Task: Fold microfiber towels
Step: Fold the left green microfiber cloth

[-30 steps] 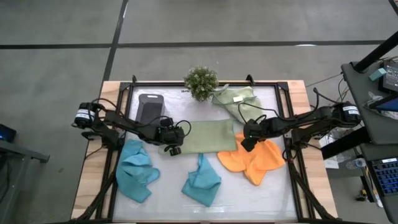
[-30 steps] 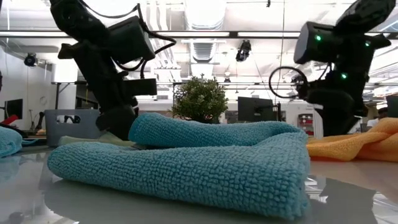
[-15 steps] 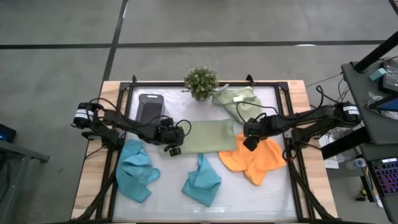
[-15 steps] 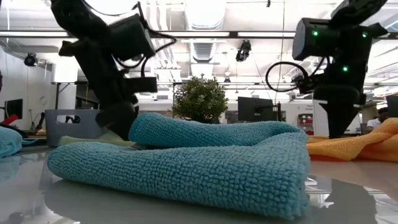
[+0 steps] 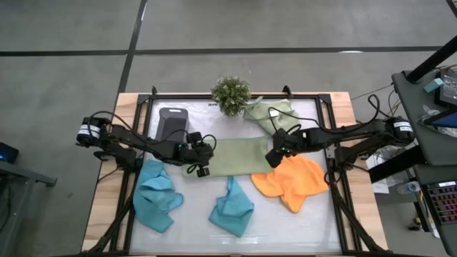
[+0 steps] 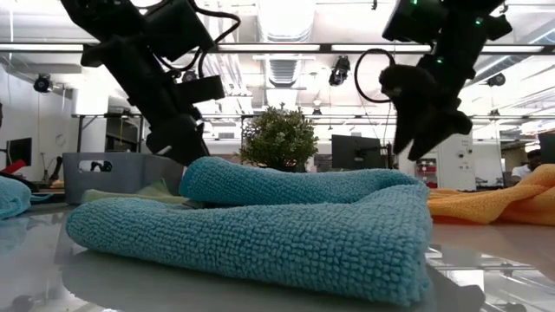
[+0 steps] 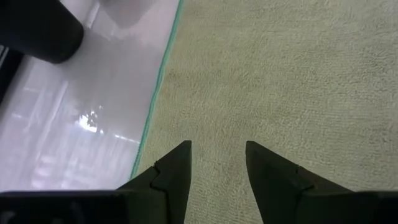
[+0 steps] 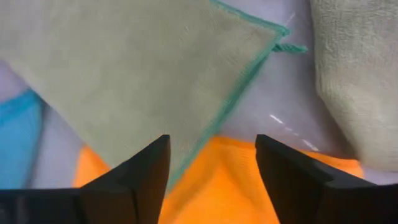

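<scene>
A flat, folded sage-green towel lies at the table's middle. My left gripper is open over its left end, and the left wrist view shows the cloth close below the fingers. My right gripper is open and raised above the towel's right end; it also shows in the right wrist view and the low view. The towel's right far corner lies on the table. An orange towel, two teal towels and a crumpled sage towel lie loose. My left gripper's open fingers point down at the flat sage towel just inside its left edge. I cannot tell whether they touch the cloth.
A small bushy plant stands at the far edge's middle. A dark grey tray lies at the far left. The orange towel's edge lies partly under the flat sage towel's right near corner. The nearer teal towel fills the low view's foreground.
My right gripper has risen and gone toward the table's left, from over the orange towel to over the flat sage towel's right end. My left arm has tipped, and its gripper has shifted slightly toward the flat sage towel. The towels have not moved.
</scene>
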